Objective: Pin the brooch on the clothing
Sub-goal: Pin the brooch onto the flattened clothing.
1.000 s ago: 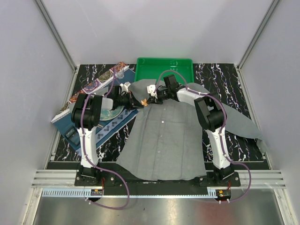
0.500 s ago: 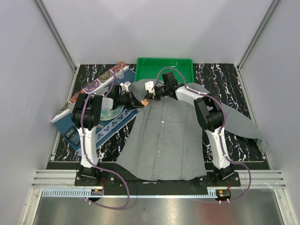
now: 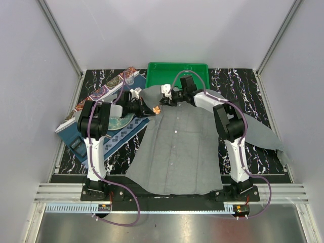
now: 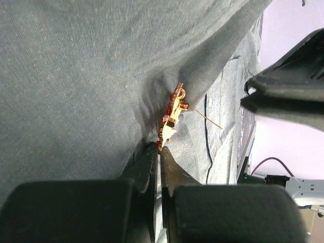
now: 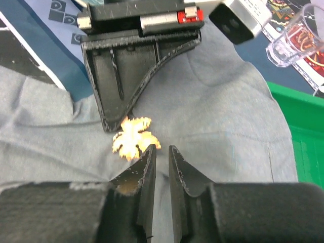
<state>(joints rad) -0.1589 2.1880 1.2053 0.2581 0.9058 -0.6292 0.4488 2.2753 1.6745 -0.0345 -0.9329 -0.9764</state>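
Observation:
The grey clothing (image 3: 177, 147) lies spread on the table, collar toward the back. The tiny red-orange brooch (image 3: 156, 109) sits on its left shoulder area. My left gripper (image 3: 151, 109) reaches in from the left. In the left wrist view it (image 4: 160, 150) is shut, its tips pinching the lower end of the brooch (image 4: 172, 114) against a fold of the clothing (image 4: 76, 76). My right gripper (image 5: 162, 149) is slightly open just right of the brooch (image 5: 132, 137), with only cloth between its tips. Its left fingertip (image 5: 147, 157) is clear of the brooch.
A green tray (image 3: 177, 73) stands behind the collar. A clear cup (image 3: 129, 77) and a patterned plate (image 3: 119, 121) rest on the dark blue placemat (image 3: 109, 134) at the left. The right sleeve (image 3: 258, 131) trails over the marbled table.
My right gripper has opened a little and risen slightly. The left gripper stays shut in the same place.

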